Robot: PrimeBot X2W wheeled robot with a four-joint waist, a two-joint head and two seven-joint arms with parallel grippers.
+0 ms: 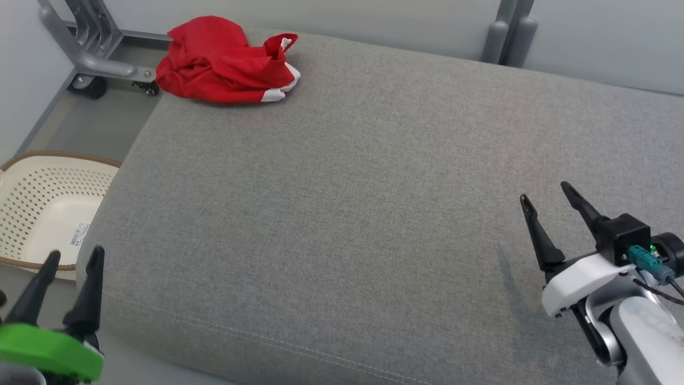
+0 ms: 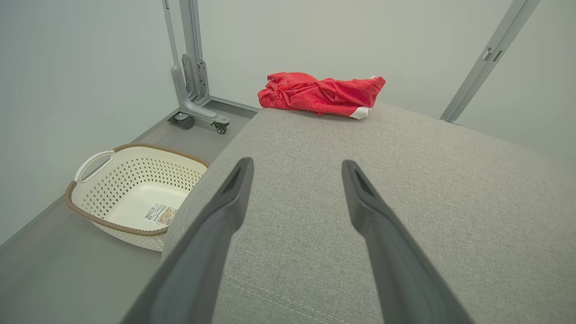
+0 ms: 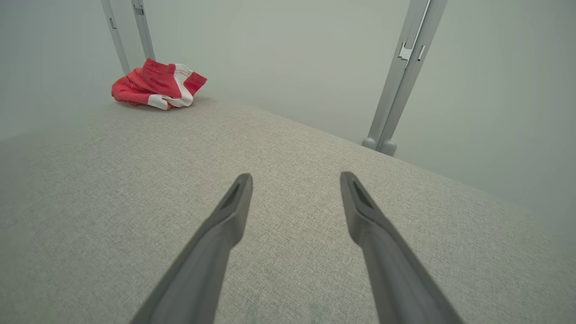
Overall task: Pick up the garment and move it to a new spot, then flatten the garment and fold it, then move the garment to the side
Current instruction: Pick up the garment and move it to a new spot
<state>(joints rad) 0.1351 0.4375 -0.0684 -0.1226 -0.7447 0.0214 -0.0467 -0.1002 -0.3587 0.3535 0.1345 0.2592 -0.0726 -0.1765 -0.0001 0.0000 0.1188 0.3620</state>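
The task is at its first step, the pick-up, and nothing is held yet. The garment (image 1: 224,61), red with white trim, lies crumpled at the far left corner of the grey padded worktop (image 1: 347,187), its edge hanging slightly over that corner.

The left end effector (image 1: 76,252) hovers at the near left corner with its fingers spread apart and nothing between them. The right end effector (image 1: 545,191) sits over the near right part of the worktop, also spread and holding nothing. Both are well apart from the garment.

The next move probably calls for a long reach toward the far left. The left arm looks better placed, and the body may have to lean forward to get there. The fingers would need to come down on a raised fold and close on enough cloth to lift the whole bundle, then carry it toward the bare middle, where there is room to flatten it.

A pale perforated basket (image 1: 59,156) stands on the floor to the left of the worktop. Inside it I can see a label (image 1: 79,234) stuck to its bottom and no clothes.
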